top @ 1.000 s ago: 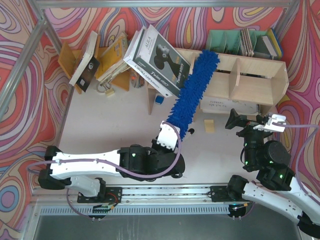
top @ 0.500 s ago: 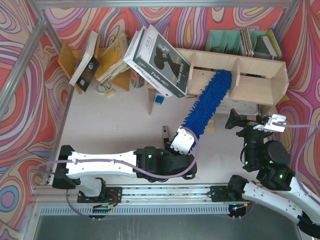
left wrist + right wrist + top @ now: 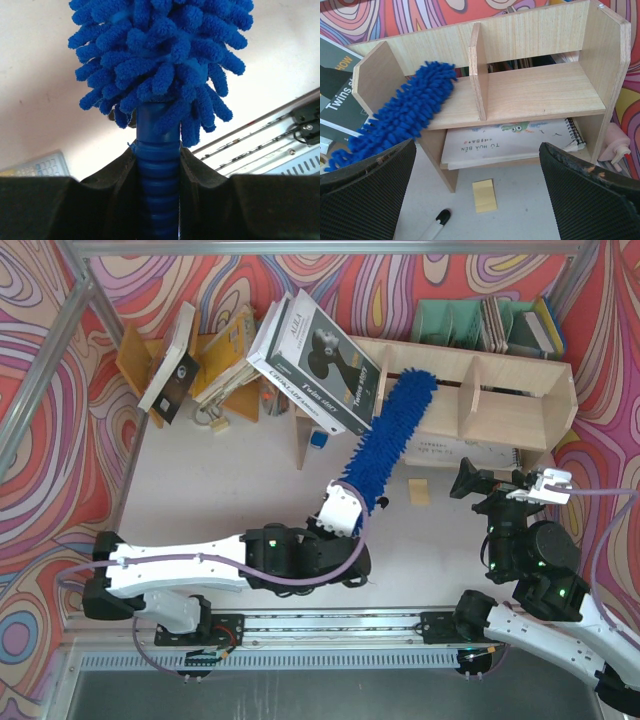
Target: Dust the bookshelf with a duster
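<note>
Orange wood shows at the far left, where a small rack [image 3: 140, 358] holds tilted books against the patterned wall. Next to it a big black-and-white book [image 3: 318, 362] leans over the left end of the bookshelf [image 3: 505, 390]. Below that book the left gripper [image 3: 347, 506] is clamped on the duster [image 3: 388, 435], its black fingers [image 3: 210, 192] pressing the ribbed blue handle from both sides just under the fluffy head. The duster slants up and to the right from the claw, and its far end lies on the upper board of the bookshelf's left compartment, clear of the left side panel. Under that board a spiral notebook [image 3: 512, 140] lies flat in the lower space. On the table in front of the bookshelf sit a yellow sticky note [image 3: 484, 195] and, nearer, a black-tipped marker [image 3: 438, 221]. Further right, the right gripper [image 3: 512, 485] hovers apart from the bookshelf, facing it, jaws spread wide and holding nothing
</note>
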`<action>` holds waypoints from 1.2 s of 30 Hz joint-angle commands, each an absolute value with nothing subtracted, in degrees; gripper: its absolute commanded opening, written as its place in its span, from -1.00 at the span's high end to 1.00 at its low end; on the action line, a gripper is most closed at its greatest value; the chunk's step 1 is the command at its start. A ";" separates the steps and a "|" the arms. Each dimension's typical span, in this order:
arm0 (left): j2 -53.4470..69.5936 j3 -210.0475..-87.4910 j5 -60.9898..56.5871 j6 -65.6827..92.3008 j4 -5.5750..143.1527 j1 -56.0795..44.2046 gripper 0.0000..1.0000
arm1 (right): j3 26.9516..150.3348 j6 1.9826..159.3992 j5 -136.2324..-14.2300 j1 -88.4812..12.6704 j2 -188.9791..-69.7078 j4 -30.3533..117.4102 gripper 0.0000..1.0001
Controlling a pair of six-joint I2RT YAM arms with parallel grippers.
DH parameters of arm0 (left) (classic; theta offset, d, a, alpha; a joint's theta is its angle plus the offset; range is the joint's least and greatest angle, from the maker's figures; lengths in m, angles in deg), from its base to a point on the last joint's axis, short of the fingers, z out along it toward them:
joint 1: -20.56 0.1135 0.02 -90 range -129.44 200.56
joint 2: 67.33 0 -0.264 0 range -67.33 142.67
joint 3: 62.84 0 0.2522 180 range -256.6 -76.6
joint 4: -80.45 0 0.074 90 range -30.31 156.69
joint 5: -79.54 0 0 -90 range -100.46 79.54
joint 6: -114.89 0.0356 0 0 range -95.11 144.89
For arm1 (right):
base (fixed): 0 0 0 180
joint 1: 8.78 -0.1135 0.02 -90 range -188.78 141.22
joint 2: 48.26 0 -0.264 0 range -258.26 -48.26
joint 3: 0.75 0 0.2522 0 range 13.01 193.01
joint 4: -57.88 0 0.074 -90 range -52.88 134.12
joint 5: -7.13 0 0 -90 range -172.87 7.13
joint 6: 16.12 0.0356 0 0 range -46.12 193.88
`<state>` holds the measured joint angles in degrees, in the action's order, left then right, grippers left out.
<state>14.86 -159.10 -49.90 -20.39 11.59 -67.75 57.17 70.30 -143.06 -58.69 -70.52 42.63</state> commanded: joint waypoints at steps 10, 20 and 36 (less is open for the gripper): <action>14.49 -159.88 -46.37 -16.04 13.36 -65.66 1.00 | 57.92 71.09 -144.24 -58.70 -70.50 41.84 -0.97; 14.44 -160.74 -44.30 -12.88 10.92 -69.53 1.00 | 57.92 71.13 -144.47 -58.70 -70.73 41.84 -0.97; -1.45 -151.22 -54.55 -24.12 -1.97 -83.46 1.00 | 57.66 69.86 -145.35 -58.70 -71.72 43.14 -0.98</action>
